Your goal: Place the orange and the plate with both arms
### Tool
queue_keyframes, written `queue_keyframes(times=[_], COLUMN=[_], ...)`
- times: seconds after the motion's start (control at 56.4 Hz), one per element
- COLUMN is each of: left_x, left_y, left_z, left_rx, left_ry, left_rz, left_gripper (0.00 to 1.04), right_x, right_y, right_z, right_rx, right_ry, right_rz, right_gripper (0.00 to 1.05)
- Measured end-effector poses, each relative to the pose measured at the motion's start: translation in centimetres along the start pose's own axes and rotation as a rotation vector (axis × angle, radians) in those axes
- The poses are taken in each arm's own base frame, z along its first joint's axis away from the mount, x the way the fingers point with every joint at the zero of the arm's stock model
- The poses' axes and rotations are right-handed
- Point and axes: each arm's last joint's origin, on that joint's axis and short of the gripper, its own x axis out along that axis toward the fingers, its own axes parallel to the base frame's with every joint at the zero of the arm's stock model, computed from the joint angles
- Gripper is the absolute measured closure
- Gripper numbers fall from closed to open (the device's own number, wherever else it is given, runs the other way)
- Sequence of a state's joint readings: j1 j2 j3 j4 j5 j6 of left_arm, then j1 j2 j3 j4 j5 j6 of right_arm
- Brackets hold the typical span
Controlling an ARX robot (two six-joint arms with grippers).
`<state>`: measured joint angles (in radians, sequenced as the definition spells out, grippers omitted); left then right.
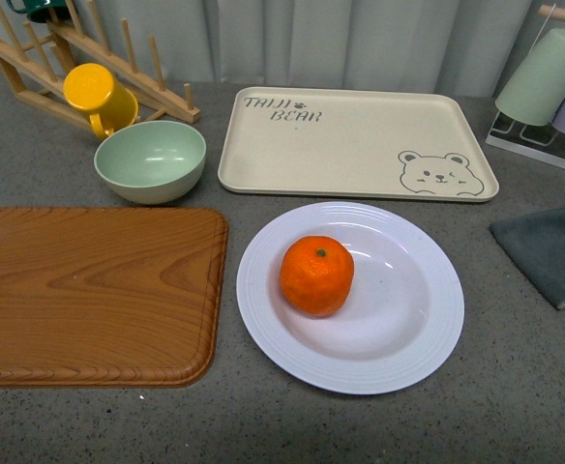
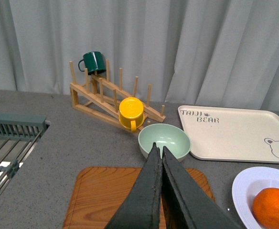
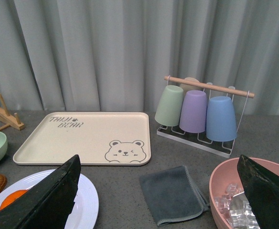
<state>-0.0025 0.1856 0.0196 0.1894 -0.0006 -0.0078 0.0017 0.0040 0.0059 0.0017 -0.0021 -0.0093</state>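
The orange (image 1: pixel 316 275) sits stem spot up, left of centre in the white plate (image 1: pixel 408 324), which lies on the grey counter in front of the bear tray. Neither gripper shows in the front view. In the left wrist view my left gripper (image 2: pixel 158 149) is shut with nothing in it, above the wooden board (image 2: pixel 99 195); the orange (image 2: pixel 273 207) and plate (image 2: pixel 247 186) lie off to one side. In the right wrist view my right gripper (image 3: pixel 158 160) is wide open and empty above the grey cloth (image 3: pixel 173 193), and the plate (image 3: pixel 87 200) and a sliver of the orange (image 3: pixel 13 198) show by one finger.
Left of the plate lies a wooden board (image 1: pixel 89 290). Behind are a pale green bowl (image 1: pixel 151 159), a yellow mug (image 1: pixel 99 97) on a wooden rack (image 1: pixel 147 82) and the beige bear tray (image 1: pixel 355 140). On the right are a grey cloth (image 1: pixel 549 253), a cup rack (image 3: pixel 197 112) and a pink bowl of ice (image 3: pixel 225 183).
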Motion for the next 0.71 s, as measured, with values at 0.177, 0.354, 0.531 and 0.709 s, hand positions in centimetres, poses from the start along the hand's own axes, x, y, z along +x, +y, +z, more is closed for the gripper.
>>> queue_keyframes(times=[0.177,0.354,0.531,0.709], left_x=[-1.0,-1.2,-1.2,-1.2], left_y=[0.0,0.0,0.0,0.0], left_z=[-0.4,-0.3,-0.3,-0.3], left_rx=[0.000,0.000,0.000,0.000], left_ry=[0.026,0.007,0.007,0.008], left_rz=[0.000,-0.001,-0.001,0.000], left_gripper=[1.01,1.01,0.95,0.61], right_x=[0.0,0.0,0.0,0.0], right_y=[0.0,0.0,0.0,0.0], right_z=[0.0,0.0,0.0,0.0], right_rx=[0.000,0.000,0.000,0.000], right_ry=[0.000,0.000,0.000,0.000], right_rz=[0.000,0.000,0.000,0.000], right_gripper=[0.09,0.09,0.09,0.09])
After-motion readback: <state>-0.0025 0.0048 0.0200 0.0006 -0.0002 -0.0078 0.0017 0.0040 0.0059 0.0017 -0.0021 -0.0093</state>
